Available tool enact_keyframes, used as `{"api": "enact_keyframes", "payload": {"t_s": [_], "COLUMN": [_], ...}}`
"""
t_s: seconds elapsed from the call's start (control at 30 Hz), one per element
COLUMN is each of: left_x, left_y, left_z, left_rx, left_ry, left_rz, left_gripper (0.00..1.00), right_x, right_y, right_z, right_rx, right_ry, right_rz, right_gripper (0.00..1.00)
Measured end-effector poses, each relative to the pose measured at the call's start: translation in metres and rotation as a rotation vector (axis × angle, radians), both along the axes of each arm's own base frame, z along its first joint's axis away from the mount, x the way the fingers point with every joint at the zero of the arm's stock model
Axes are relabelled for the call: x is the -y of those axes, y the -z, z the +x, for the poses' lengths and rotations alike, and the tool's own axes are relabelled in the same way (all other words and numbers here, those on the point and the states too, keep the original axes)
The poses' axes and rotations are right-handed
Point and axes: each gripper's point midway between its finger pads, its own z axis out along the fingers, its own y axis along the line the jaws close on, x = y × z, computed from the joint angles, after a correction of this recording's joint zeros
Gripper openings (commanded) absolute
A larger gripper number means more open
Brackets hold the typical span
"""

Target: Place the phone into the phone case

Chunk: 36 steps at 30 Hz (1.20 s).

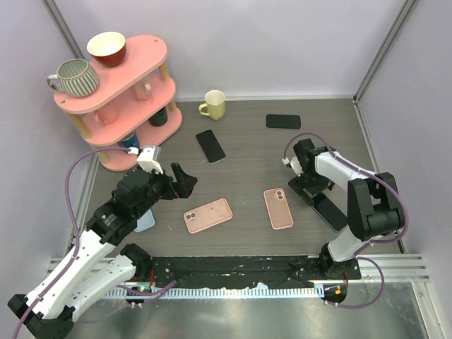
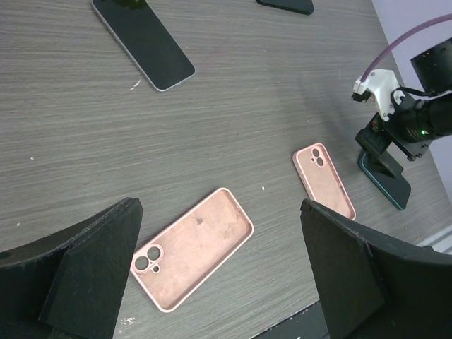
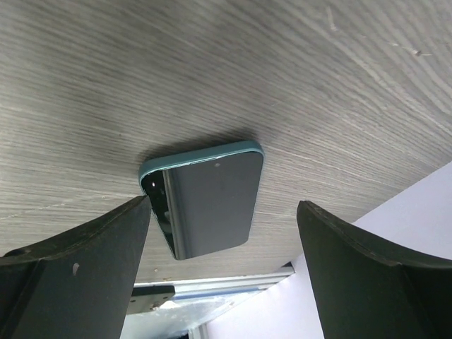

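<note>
Two empty pink phone cases lie open side up on the table: one near the front centre (image 1: 207, 215) (image 2: 192, 248), the other to its right (image 1: 278, 208) (image 2: 323, 180). A dark phone in a teal case (image 1: 332, 212) (image 3: 205, 198) lies at the right. Two bare black phones lie further back, one at the centre (image 1: 210, 145) (image 2: 143, 44) and one at the back right (image 1: 283, 121). My left gripper (image 1: 182, 182) (image 2: 220, 205) is open and empty, above the nearer pink case. My right gripper (image 1: 311, 186) (image 3: 222, 203) is open and empty, just above the teal phone's end.
A pink three-tier shelf (image 1: 159, 78) with mugs and a bowl stands at the back left. A yellow mug (image 1: 213, 104) stands at the back centre. A pale blue flat object (image 1: 145, 222) lies partly under my left arm. The table's front edge and a metal rail (image 3: 212, 289) are close in front of the teal phone.
</note>
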Motion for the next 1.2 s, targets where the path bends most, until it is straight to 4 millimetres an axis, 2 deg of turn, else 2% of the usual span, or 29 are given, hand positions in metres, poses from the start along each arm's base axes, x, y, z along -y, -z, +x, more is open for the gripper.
{"api": "enact_keyframes", "payload": {"t_s": [0.17,0.47,0.8,1.2], "left_x": [0.007,0.007,0.008,0.008], "left_y": [0.000,-0.003,-0.004,-0.004], "left_z": [-0.005,-0.008,-0.008,-0.008], "left_rx": [0.000,0.014,0.014,0.013], "left_ry": [0.033,0.037,0.038,0.040], "left_rz": [0.001,-0.004,-0.005,-0.006], "left_gripper": [1.00,1.00,1.00,1.00], "right_x": [0.000,-0.016,-0.026,-0.031], "right_y": [0.015,0.020,0.008,0.010], "right_z": [-0.003,-0.007,-0.001,0.000], "right_rx": [-0.069,-0.127,-0.062,-0.071], "right_ry": [-0.013,-0.047,-0.087,-0.128], "right_rz": [0.015,0.120,0.178,0.175], "right_gripper": [0.90,0.90,0.92,0.94]}}
